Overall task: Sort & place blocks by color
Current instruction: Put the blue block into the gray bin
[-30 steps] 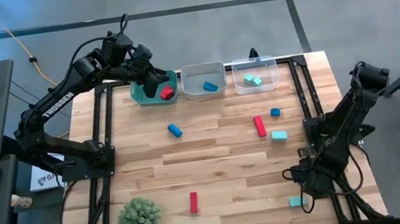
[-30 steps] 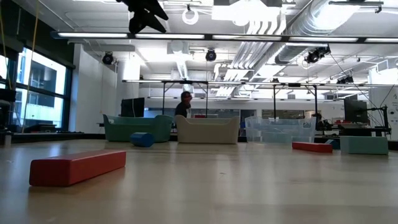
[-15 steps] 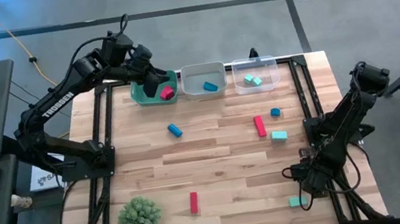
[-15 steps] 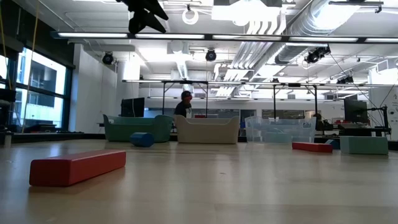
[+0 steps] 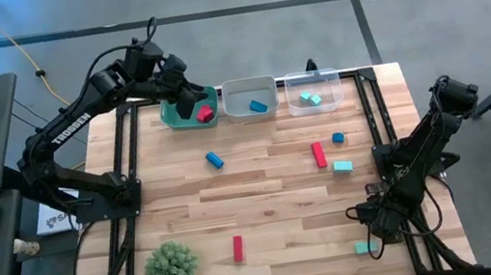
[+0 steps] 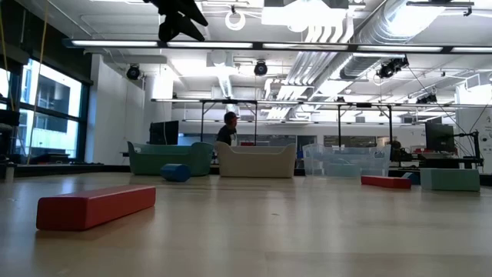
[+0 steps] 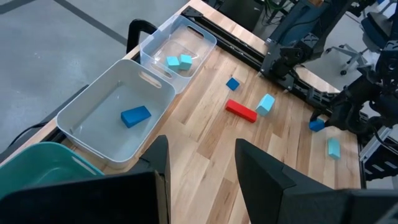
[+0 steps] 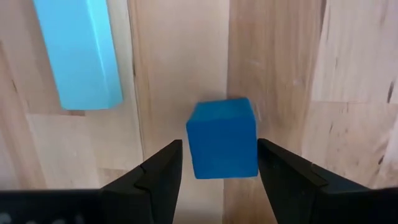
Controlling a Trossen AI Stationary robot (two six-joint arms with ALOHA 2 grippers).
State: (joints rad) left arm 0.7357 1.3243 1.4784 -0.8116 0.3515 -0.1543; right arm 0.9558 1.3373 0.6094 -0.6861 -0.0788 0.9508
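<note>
My right tool [image 8: 219, 163] sits low at the near right corner of the counter [image 5: 275, 201], fingers apart on either side of a blue cube [image 8: 222, 138], with a sliver of wood showing between each finger and the cube. I judge the step in hand to be the grasp. To do it well I would close squarely on the two side faces, keep the cube centred so it does not twist, then lift straight up before swinging away.

A teal bar [image 8: 78, 53] lies just beside the cube, apart from it; I must not nudge it as I rise. The cube belongs in the grey bin [image 5: 250, 99] at the far edge, where one blue block [image 5: 258, 106] already lies. Between here and there lie a red bar [image 5: 318, 154], a teal block [image 5: 343, 167] and a small blue block [image 5: 337, 137], so I would carry high.

My left tool [image 7: 202, 158], fingers apart and holding nothing, hovers over the green bin [image 5: 186, 115], which holds a red block [image 5: 205, 114] next to my target, so I keep clear of that arm.
</note>
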